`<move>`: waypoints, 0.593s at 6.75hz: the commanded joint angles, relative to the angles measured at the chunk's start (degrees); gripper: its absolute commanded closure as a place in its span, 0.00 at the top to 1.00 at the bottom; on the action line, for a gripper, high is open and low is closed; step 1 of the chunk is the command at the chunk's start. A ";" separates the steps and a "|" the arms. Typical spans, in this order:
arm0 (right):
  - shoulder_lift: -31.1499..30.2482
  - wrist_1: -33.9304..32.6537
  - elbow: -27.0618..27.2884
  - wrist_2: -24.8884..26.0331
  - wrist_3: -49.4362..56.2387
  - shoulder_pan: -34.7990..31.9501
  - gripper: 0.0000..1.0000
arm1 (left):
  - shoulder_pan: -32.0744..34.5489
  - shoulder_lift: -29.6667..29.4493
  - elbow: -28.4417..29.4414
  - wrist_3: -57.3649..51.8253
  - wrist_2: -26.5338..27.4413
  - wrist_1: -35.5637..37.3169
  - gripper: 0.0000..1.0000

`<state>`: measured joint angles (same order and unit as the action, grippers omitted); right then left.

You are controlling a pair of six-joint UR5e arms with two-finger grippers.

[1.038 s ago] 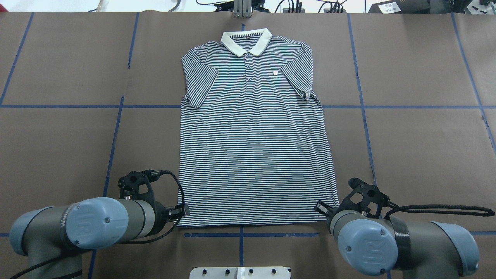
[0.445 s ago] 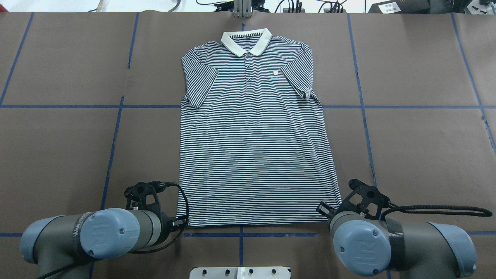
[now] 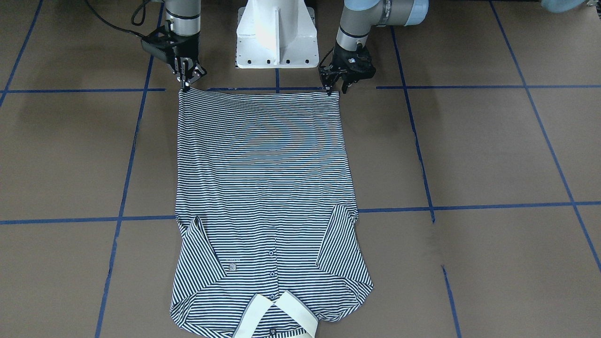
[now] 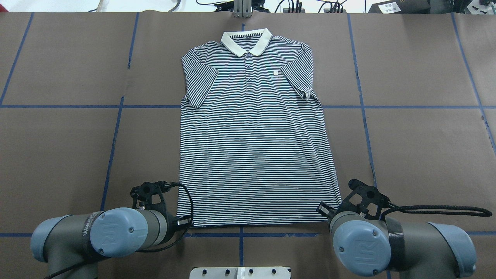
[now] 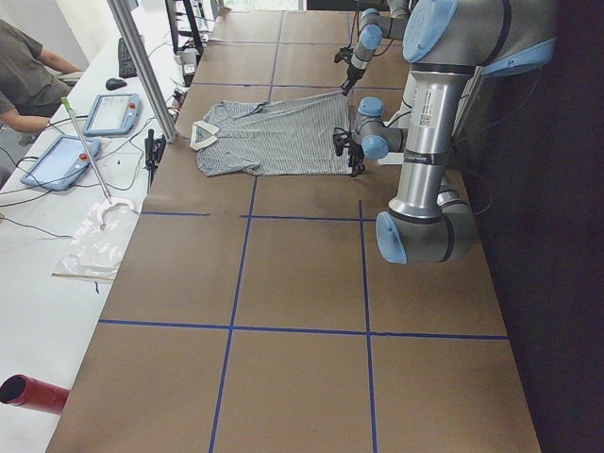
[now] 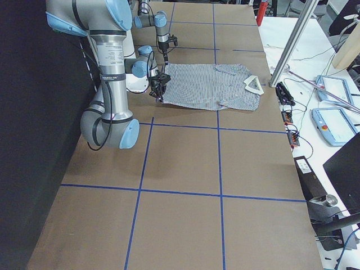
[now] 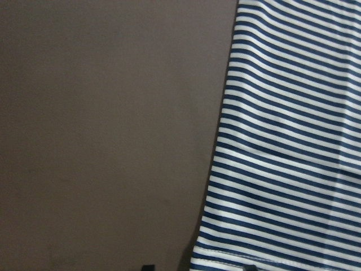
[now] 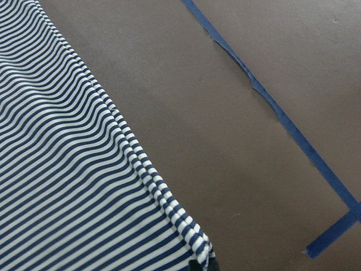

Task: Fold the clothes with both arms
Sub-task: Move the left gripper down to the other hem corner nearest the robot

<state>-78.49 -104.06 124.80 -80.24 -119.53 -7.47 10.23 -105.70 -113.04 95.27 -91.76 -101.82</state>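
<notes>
The striped polo shirt (image 4: 252,147) lies flat and face up on the brown table, cream collar (image 4: 246,40) at the far side, hem toward the robot. My left gripper (image 3: 336,89) is at the hem's left corner with its fingers apart, straddling the edge; in the left wrist view the hem (image 7: 282,257) runs along the bottom. My right gripper (image 3: 185,86) is pinched shut on the hem's right corner (image 8: 192,243), where the fabric bunches into ridges. In the overhead view both wrists cover most of their fingers.
The white pedestal base (image 3: 276,33) stands just behind the hem, between the arms. Blue tape lines (image 4: 240,235) grid the table. Off the far edge, an aluminium post (image 5: 142,66), tablets (image 5: 111,113) and a seated person (image 5: 24,75) are at a side bench.
My left arm slid right and back toward the robot, bringing its gripper onto the hem's left corner. The right arm barely shifted, and the hem's right corner drew slightly outward.
</notes>
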 commanded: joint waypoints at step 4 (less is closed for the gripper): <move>0.09 0.00 0.09 -0.09 0.00 0.18 0.00 | 0.66 -0.56 -2.44 0.00 -0.26 0.05 0.00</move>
<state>-78.43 -104.06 124.83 -80.32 -119.53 -7.36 10.58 -106.33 -114.11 95.20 -91.98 -101.80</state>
